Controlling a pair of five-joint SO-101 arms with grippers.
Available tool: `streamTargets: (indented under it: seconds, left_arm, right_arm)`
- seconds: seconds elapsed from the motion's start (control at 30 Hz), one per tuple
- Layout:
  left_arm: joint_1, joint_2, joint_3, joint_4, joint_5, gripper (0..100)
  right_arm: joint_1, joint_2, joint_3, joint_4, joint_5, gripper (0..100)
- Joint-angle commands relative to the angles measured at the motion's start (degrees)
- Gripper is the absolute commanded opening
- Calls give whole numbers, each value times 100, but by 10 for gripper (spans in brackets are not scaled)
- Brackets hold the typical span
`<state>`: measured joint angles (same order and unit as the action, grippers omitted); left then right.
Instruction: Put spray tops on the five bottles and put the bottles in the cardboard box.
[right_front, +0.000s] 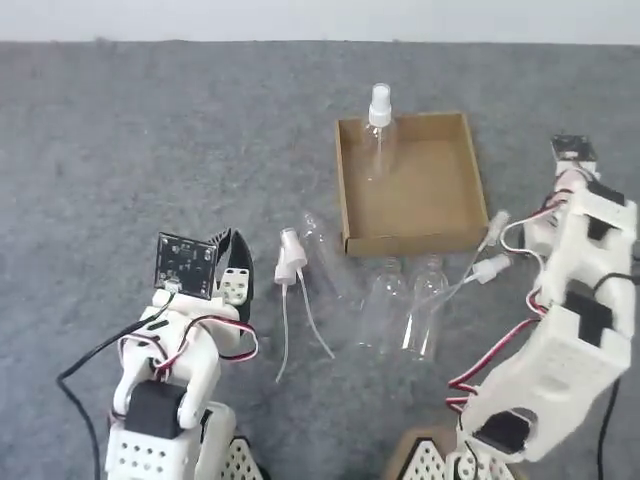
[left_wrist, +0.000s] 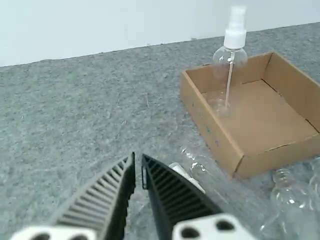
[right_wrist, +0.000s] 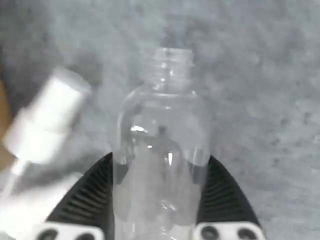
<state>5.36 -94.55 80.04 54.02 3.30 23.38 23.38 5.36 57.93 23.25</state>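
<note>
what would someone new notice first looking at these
The one finished bottle, spray top on, stands upright in the far left corner of the cardboard box. In the right wrist view, the right tool is closing on an open bottle that has no top. In front of the box, two more empty bottles and loose spray tops sit on the grey carpet.
</note>
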Motion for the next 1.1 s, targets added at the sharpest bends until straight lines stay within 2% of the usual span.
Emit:
streamTargets:
  seconds: [0.0,0.1,0.37,0.57,0.7,0.9,1.07]
  left_arm:
    - [-185,123,-347,-97,-9,13]
    - [-396,809,-804,-26,-53,13]
    - [-396,3780,-2070,-79,-62,17]
    - [-88,5697,-2967,-290,-18,154]
    - [343,6884,-3398,-316,255,182]
    - [413,8053,-4004,-316,800,200]
    - [431,8545,-4171,-334,809,214]
  right_arm:
    - [347,-374,-62,418,958,45]
    - [505,-637,246,514,1301,45]
    - [602,-1798,1503,347,1574,45]
    - [585,-2404,2462,-233,1574,46]
    - [602,-2484,2585,-259,1600,46]
    - [602,-2475,2593,-259,1609,46]
    - [602,-2475,2593,-259,1609,46]
